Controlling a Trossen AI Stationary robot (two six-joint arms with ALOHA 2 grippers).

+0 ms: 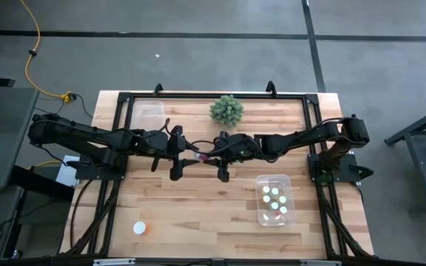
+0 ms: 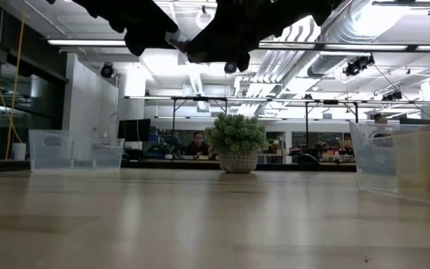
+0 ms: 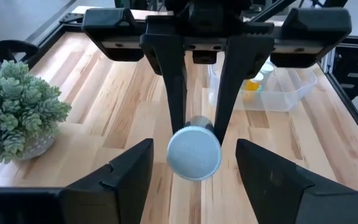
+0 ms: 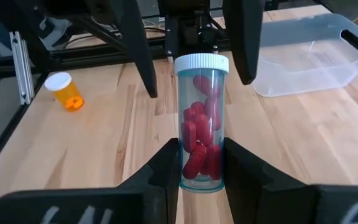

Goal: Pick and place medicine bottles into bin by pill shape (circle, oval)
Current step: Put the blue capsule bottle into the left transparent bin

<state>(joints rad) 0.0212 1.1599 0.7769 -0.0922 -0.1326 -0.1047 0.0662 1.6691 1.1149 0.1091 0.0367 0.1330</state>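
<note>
A clear medicine bottle [image 4: 201, 124] with a white cap and red pills hangs level above the table's middle, cap toward the left arm. My right gripper [image 4: 201, 148] is shut on it. My left gripper [image 3: 194, 148] is open; its fingers stand on either side of the white cap [image 3: 194, 152] without touching it. In the high view the two grippers, left [image 1: 191, 156] and right [image 1: 211, 156], meet nose to nose. An orange bottle [image 1: 140, 228] stands on the table near the front left. My right gripper pinches the bottle's clear body near its bottom end [image 4: 199, 177] between its two fingers [image 4: 166, 171]. The fingers come from the table's right side, slanting a little down, and lie along the bottle. The bottle is lifted clear, its cap end sticking out past the fingertips.
A clear bin [image 1: 274, 199] holding several bottles stands at the front right. A second clear bin [image 1: 148, 112] stands at the far left. A spiky green plant [image 1: 226, 109] sits at the far middle, just behind the grippers. Bare wood lies at the front middle.
</note>
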